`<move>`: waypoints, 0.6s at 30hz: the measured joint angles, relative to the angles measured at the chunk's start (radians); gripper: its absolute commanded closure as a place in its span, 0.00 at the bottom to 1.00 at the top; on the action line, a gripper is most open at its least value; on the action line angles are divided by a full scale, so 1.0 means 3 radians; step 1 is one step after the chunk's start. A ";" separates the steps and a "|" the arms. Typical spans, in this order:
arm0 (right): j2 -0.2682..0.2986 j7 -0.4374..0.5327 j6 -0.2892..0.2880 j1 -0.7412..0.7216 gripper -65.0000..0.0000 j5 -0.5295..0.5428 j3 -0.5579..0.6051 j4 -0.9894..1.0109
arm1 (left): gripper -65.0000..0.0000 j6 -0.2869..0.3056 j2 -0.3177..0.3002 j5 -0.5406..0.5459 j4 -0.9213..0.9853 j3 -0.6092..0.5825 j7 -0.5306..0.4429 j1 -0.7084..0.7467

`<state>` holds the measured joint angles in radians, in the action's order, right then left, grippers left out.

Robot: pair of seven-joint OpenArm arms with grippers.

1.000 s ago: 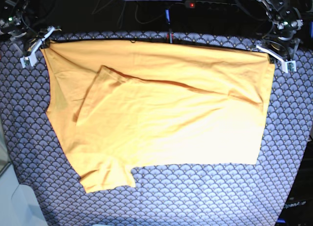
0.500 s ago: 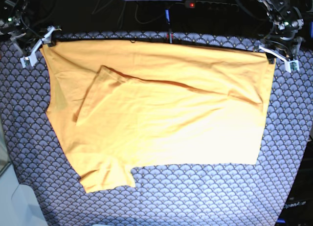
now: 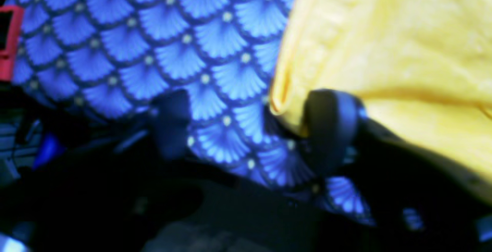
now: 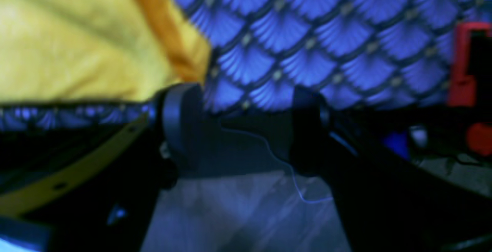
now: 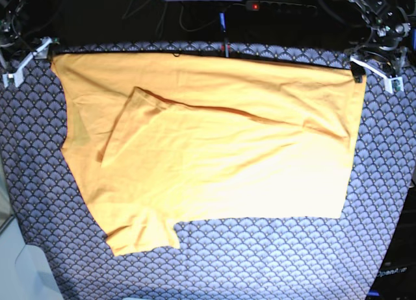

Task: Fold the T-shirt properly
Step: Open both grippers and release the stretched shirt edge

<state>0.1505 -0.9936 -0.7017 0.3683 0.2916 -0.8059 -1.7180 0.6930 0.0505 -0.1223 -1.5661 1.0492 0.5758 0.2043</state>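
While both grippers are standing with jaws apart and gripping nothing, the shirt (image 5: 208, 144) is lying spread on the cloth (image 5: 273, 261), its far edge along the table's back rim. One finger of the left gripper (image 3: 253, 129) is sitting just beside, perhaps touching, the right-hand far corner; the right gripper (image 4: 246, 125) is flanking the left-hand far corner. A finger may be snagging the corner, so any retreat risks dragging the edge and spoiling the lie; a sleeve already lying folded onto the body could bunch. Count: one shirt, one cloth, two grippers.
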 measured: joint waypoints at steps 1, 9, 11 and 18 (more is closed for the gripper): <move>0.0010 -0.0003 0.0000 0.0001 0.42 0.0000 -0.0006 0.0000 | 0.09 0.0000 0.0000 -0.0001 0.0000 0.0004 0.0000 0.0000; 0.0106 -0.0048 -0.0001 -0.0231 0.42 -0.0013 0.0000 -0.0009 | 0.05 0.0013 -0.0001 0.0000 0.0000 0.0008 0.0000 -0.0010; 0.0117 -0.0051 -0.0001 -0.0303 0.42 0.0005 0.0008 -0.0009 | 0.05 0.0038 0.0006 -0.0006 0.0001 0.0088 0.0029 -0.0069; 0.0211 -0.0055 -0.0001 -0.0581 0.42 0.0000 0.0251 -0.0008 | 0.36 0.0025 -0.0121 -0.0025 0.0004 0.0338 0.0038 -0.0304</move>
<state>0.2138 -1.0100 -0.7021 0.1940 0.2916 -0.7307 -1.7203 0.7006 0.0143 -0.1299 -1.5650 1.1507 0.5873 0.1131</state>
